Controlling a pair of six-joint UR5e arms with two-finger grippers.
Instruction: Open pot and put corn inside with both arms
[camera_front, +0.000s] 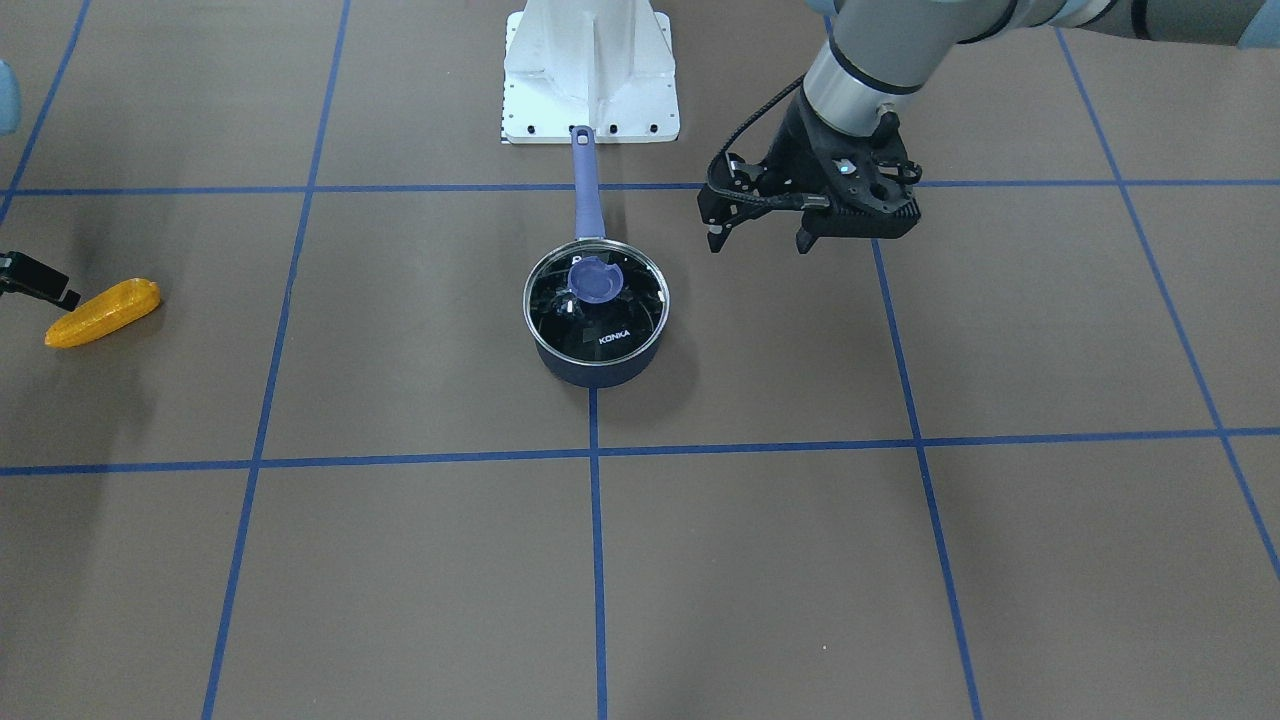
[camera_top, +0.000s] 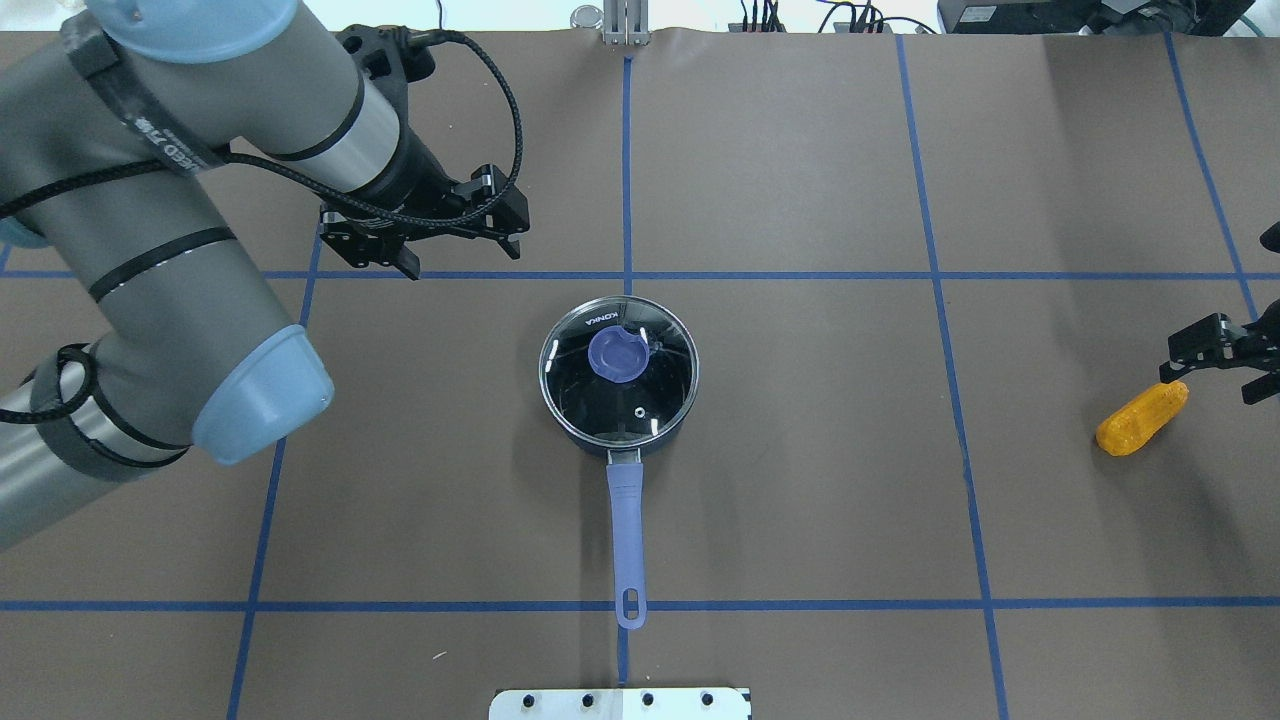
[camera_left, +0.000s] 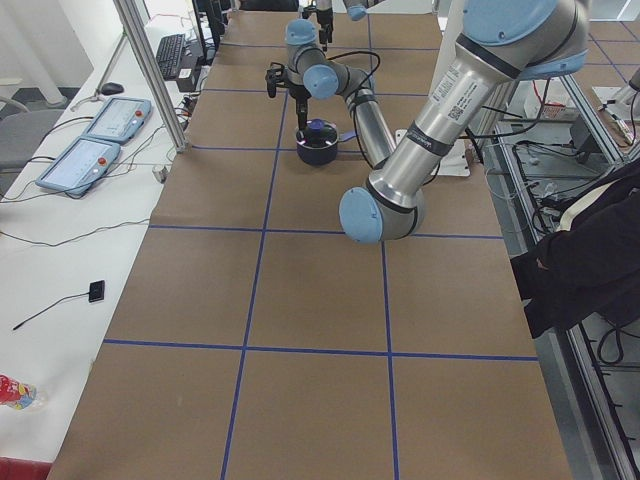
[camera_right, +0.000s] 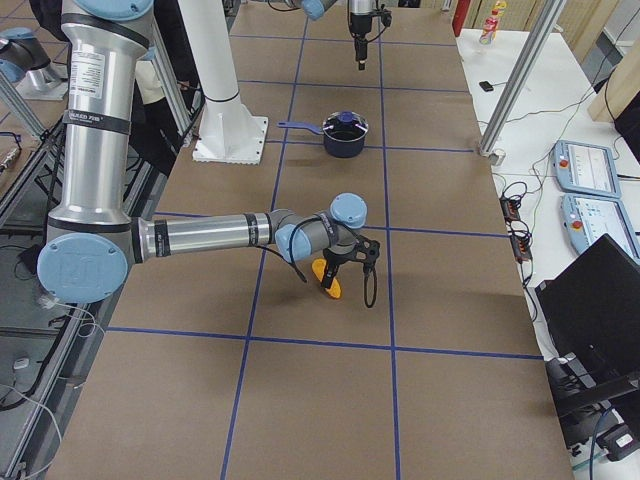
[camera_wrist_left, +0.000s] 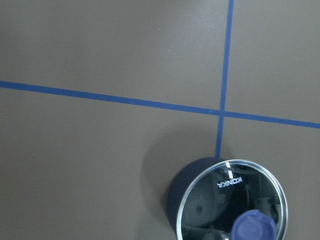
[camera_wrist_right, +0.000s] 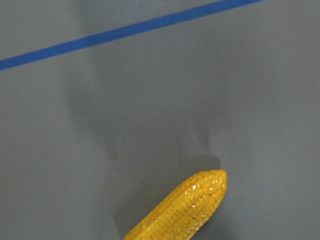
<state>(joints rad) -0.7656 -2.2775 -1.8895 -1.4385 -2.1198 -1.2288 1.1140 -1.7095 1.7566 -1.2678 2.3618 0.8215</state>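
Note:
The dark navy pot (camera_front: 592, 373) stands mid-table with its glass KONKA lid (camera_front: 597, 305) on and its purple-blue handle (camera_top: 627, 520) pointing toward the robot base. The lid also shows in the overhead view (camera_top: 618, 372) and the left wrist view (camera_wrist_left: 232, 200). My left gripper (camera_top: 462, 258) is open and empty, hovering beyond and to the left of the pot (camera_front: 758, 243). The orange-yellow corn (camera_top: 1140, 418) lies on the table at the far right, and also shows in the front view (camera_front: 103, 312) and the right wrist view (camera_wrist_right: 185, 210). My right gripper (camera_top: 1210, 383) is open just above the corn's far end, not holding it.
The white base plate (camera_front: 590, 75) sits at the table's robot side, just behind the pot handle's tip. Blue tape lines (camera_top: 628, 275) grid the brown table. Tablets and cables (camera_left: 100, 130) lie off the table's far side.

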